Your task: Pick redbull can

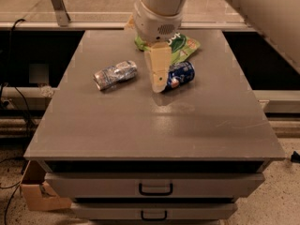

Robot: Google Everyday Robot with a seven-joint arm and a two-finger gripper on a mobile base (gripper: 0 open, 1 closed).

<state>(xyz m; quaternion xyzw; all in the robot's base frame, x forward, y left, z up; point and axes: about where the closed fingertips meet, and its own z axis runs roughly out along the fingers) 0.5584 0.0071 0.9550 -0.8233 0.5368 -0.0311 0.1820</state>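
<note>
Gripper (pixel 158 81) in front of the dark blue can (pixel 183 73), apart from the redbull can (pixel 115 74); opening indiscernible

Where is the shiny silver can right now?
In the camera view, the redbull can lies on its side on the table's left part, left of the gripper, which hangs in front of the dark blue can.

2 cans, 1 bag, all on a plain grey table (pixel 140 135)
The silver and pale-blue can (pixel 116 74) is shiny and mottled; the dark blue can (pixel 182 73) is deeper in tone; the bag (pixel 183 46) is bright green with white print. The cream gripper (pixel 158 81) hangs at the dark blue can's left end.
</note>
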